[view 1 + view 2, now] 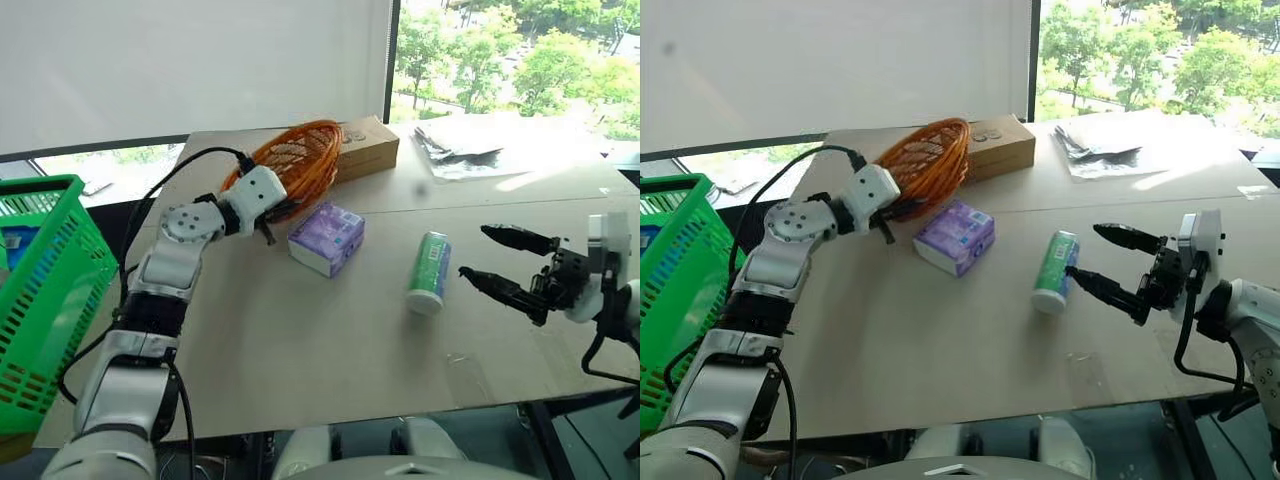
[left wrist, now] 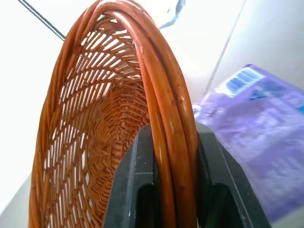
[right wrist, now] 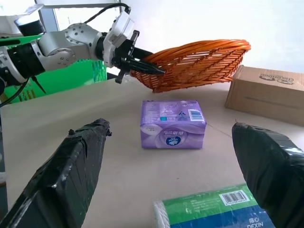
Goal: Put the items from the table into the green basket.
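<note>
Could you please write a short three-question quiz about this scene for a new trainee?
1. True or false: the left gripper is shut on the orange wicker basket.
2. Which lies nearer the right gripper: A) tissue pack B) can?
3. Fill in: the can lies on its ____ on the table.

Key: 1 true; 2 B; 3 side.

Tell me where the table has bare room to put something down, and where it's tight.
Bare: the near half of the table, in front of the tissue pack and the can, between both arms.

Crowded: the far left, where the left gripper clamps the orange wicker basket against the cardboard box, tissue pack just in front.
</note>
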`<move>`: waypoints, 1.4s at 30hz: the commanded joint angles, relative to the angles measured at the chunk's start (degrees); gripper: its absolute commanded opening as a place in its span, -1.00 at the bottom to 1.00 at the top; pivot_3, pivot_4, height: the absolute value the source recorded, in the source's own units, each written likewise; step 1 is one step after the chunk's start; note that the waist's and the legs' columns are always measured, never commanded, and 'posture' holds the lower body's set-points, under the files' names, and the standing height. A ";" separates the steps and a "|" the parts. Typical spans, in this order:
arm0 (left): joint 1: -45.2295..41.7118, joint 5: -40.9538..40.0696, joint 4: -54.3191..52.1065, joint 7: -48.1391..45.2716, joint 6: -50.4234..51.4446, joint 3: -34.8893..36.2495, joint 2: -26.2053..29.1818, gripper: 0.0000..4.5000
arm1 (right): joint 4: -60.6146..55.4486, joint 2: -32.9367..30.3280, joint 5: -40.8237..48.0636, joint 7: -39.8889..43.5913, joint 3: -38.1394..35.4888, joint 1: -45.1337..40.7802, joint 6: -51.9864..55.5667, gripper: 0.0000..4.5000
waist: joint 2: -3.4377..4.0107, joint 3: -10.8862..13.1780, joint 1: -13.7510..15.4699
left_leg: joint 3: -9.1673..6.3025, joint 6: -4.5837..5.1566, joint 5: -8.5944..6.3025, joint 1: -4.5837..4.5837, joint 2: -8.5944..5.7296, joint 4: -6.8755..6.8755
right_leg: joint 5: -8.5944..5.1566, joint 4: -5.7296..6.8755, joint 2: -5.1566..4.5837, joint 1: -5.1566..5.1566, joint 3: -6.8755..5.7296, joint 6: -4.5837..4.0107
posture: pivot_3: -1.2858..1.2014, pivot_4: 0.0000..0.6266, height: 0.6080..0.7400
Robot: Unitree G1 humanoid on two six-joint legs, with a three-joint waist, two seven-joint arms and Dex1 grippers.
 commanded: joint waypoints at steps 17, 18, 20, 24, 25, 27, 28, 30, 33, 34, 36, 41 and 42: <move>-22.45 -1.90 33.23 7.01 -3.99 6.10 -9.42 0.46 | 1.29 1.50 -1.69 -1.15 -1.22 -2.17 -2.63 1.00 | -0.40 -0.08 0.24 | -0.11 -0.09 0.05 -1.17 -0.30 0.23 | -0.12 0.12 -0.34 -1.02 -0.12 0.25 | -0.05 -1.00 1.00; -17.07 -6.31 23.73 1.19 3.20 6.26 -9.59 0.46 | 0.69 1.16 -1.93 -1.08 -1.65 -0.78 -2.56 1.00 | -0.27 -0.16 -0.02 | -0.08 -0.09 0.05 -1.17 -0.32 0.23 | -0.12 0.11 -0.37 -1.02 -0.10 0.25 | -0.05 -1.00 1.00; -8.28 -13.04 7.07 -4.09 19.08 6.57 -8.80 0.46 | 0.03 0.27 -2.59 -0.99 -2.38 1.57 -2.13 1.00 | -0.17 -0.22 -1.19 | 0.06 -0.08 0.05 -1.09 -0.32 0.20 | -0.12 0.17 -0.38 -1.00 0.08 0.25 | -0.05 -1.00 1.00; 7.08 -16.55 -12.36 -5.36 40.77 4.67 -4.10 0.46 | 1.80 -1.58 -5.06 -1.12 -4.09 6.25 -1.44 1.00 | -0.17 -0.23 -3.32 | 0.07 -0.01 0.01 -0.98 -0.20 0.18 | -0.13 0.34 -0.28 -1.05 0.23 0.23 | -0.05 -1.00 1.00; 9.08 -16.61 -13.99 -4.81 43.53 4.52 -3.45 0.46 | 2.23 -1.97 -5.64 -0.74 -4.38 7.44 -1.44 1.00 | -0.21 -0.26 -3.32 | 0.07 0.13 -0.07 -0.93 -0.18 0.18 | -0.12 0.41 -0.24 -1.05 0.25 0.23 | -0.04 -1.00 1.00; 11.05 -17.94 -15.51 -3.71 48.08 5.16 -3.46 0.46 | 2.69 -3.29 -7.28 0.89 -4.45 9.75 -1.74 1.00 | -0.09 -0.49 -2.98 | 0.04 0.16 -0.10 -0.80 -0.18 0.20 | -0.13 0.59 -0.24 -1.01 0.24 0.22 | -0.04 -1.00 1.00; 11.50 -18.39 -15.49 -3.29 49.91 5.20 -3.69 0.46 | 3.03 -3.78 -7.87 1.50 -4.43 10.23 -2.03 1.00 | 0.10 -0.62 -2.75 | 0.02 0.17 -0.10 -0.63 -0.19 0.20 | -0.13 0.61 -0.24 -0.85 0.21 0.22 | -0.04 -1.00 1.00; 11.88 -18.11 -14.93 -2.56 52.17 4.24 -3.93 0.46 | 3.44 -4.06 -7.60 1.84 -4.59 9.71 -1.98 1.00 | 0.18 -0.70 -2.28 | 0.05 0.19 -0.11 -0.07 -0.23 0.12 | -0.14 0.57 -0.26 -0.30 0.23 0.23 | -0.04 -1.00 1.00; 11.54 -18.84 -14.10 -1.63 56.33 3.84 -4.52 0.36 | 3.41 -3.87 -7.27 2.12 -4.17 8.33 -1.99 1.00 | 0.20 -0.90 -1.97 | -0.01 0.19 -0.11 0.47 -0.22 0.08 | -0.16 0.37 -0.20 0.33 0.18 0.24 | -0.03 -1.00 1.00; 11.51 -18.96 -13.88 -1.47 58.07 3.35 -4.48 0.22 | 3.26 -3.77 -7.35 2.20 -3.89 7.92 -2.07 1.00 | 0.20 -0.98 -1.88 | 0.00 0.19 -0.11 0.53 -0.22 0.07 | -0.15 0.33 -0.19 0.40 0.18 0.24 | -0.03 -1.00 1.00; 11.88 -18.80 -13.56 -1.23 58.97 2.60 -4.66 -0.12 | 2.85 -3.38 -7.08 2.32 -3.50 7.22 -2.05 1.00 | 0.24 -1.31 -1.63 | 0.00 0.19 -0.12 0.60 -0.22 -0.02 | -0.15 0.20 -0.17 0.47 0.19 0.24 | -0.04 -1.00 1.00; 12.13 -20.22 -14.12 -0.69 60.11 3.49 -6.06 -0.96 | 2.58 -2.80 -7.32 2.43 -3.13 7.14 -2.17 1.00 | 0.25 -1.47 -1.11 | -0.01 0.18 -0.13 0.51 -0.23 -0.03 | -0.17 -0.02 -0.25 0.50 0.18 0.26 | -0.04 -1.00 1.00; 12.19 -20.30 -14.29 -0.56 59.96 3.53 -6.15 -0.96 | 2.55 -2.78 -7.40 2.47 -3.07 7.12 -2.21 1.00 | 0.25 -1.48 -1.07 | -0.01 0.19 -0.13 0.51 -0.23 -0.03 | -0.17 -0.02 -0.26 0.50 0.18 0.26 | -0.04 -1.00 1.00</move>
